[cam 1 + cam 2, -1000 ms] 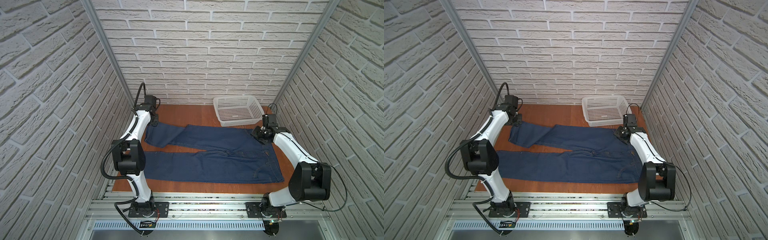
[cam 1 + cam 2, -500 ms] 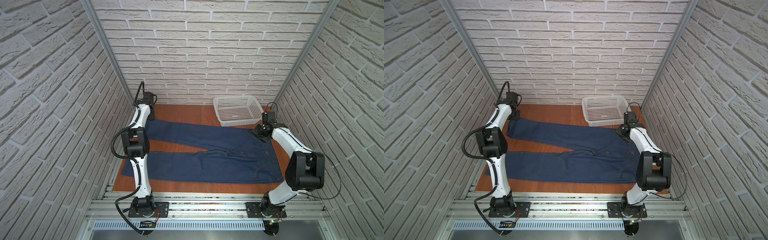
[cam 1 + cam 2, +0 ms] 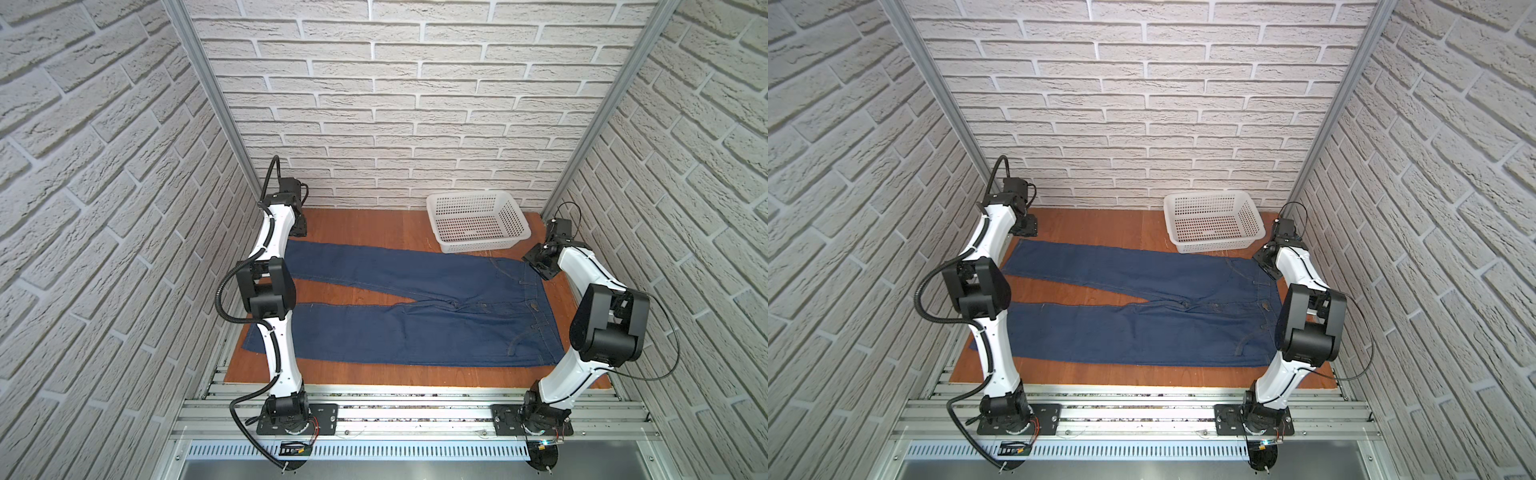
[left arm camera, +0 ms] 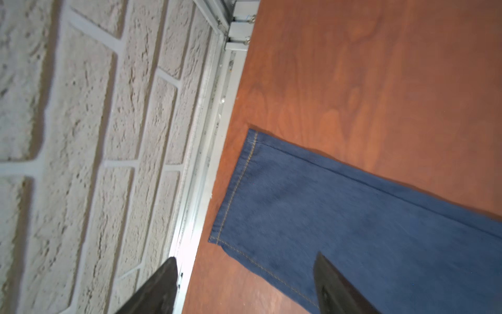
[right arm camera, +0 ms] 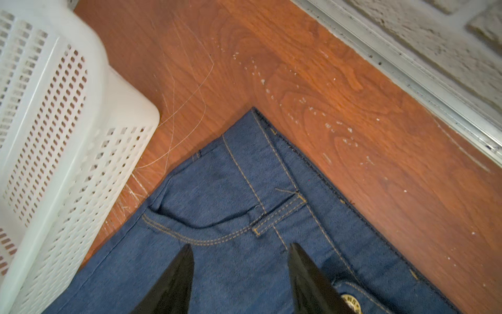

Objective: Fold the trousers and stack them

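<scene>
The dark blue trousers (image 3: 415, 316) (image 3: 1142, 320) lie flat on the wooden table in both top views, legs spread to the left and waistband to the right. My left gripper (image 3: 298, 227) (image 3: 1027, 226) hangs just past the far leg's hem, at the back left. In the left wrist view the left gripper (image 4: 245, 257) is open and empty, with the stitched hem (image 4: 244, 174) below it. My right gripper (image 3: 540, 266) (image 3: 1266, 264) hovers over the far end of the waistband. The right gripper (image 5: 240, 244) stands open above the pocket and belt loop (image 5: 279, 214), holding nothing.
A white perforated basket (image 3: 482, 248) (image 3: 1217, 247) (image 5: 54, 108) stands at the back right, close to the waistband corner. Brick walls and metal rails (image 4: 206, 141) close in both sides. Bare table (image 3: 374, 224) shows behind the trousers and between the legs.
My left gripper drew the far leg's hem back and left, straightening that leg, then let go and now stands open. The right gripper has moved to the right and a little lower.
</scene>
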Robot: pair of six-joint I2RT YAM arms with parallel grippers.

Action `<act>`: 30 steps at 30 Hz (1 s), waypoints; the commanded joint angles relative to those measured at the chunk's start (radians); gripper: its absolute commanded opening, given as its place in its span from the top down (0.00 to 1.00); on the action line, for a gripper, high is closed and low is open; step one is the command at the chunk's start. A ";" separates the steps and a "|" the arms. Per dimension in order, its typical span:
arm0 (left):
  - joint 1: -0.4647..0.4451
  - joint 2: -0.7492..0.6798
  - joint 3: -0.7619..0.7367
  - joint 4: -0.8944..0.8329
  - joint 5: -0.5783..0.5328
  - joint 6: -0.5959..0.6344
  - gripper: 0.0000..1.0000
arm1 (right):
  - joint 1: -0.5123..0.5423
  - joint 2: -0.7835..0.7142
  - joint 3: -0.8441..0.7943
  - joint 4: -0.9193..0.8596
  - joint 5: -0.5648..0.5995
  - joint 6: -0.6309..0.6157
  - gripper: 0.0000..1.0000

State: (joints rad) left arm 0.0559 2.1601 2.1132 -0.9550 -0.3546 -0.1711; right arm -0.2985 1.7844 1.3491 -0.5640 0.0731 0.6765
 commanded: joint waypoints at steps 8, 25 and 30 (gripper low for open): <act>-0.073 -0.078 -0.262 0.096 0.259 -0.128 0.27 | -0.054 0.146 0.085 0.031 -0.037 -0.007 0.45; -0.041 0.044 -0.314 0.081 0.285 -0.143 0.36 | -0.114 0.330 0.204 -0.014 -0.168 -0.148 0.58; -0.036 0.052 -0.313 0.079 0.287 -0.142 0.36 | -0.115 0.338 0.184 -0.006 -0.163 -0.145 0.59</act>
State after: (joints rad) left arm 0.0124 2.1986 1.8065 -0.8749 -0.0792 -0.3107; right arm -0.4152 2.1071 1.5414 -0.5678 -0.0738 0.5449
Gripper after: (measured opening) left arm 0.642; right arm 0.413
